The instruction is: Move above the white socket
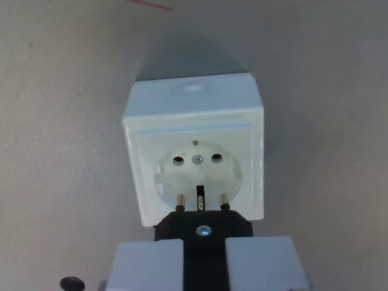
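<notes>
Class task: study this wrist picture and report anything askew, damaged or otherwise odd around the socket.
Nothing stands out. The white socket sits intact on the grey surface, and the black plug in the gripper points its two pins squarely at it.

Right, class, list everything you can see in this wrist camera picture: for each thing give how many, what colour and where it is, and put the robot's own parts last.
white socket: one, white box with a round recess, two pin holes and a centre screw, middle of the picture, standing on the surface.
black plug: one, black with two metal pins, bottom centre, pins pointing into the socket's recess.
surface: one, plain grey-beige, all around the socket.
red line: one, thin red mark, top edge, left of centre.
gripper: one, pale grey fingers either side of the plug's black body, bottom of the picture.
</notes>
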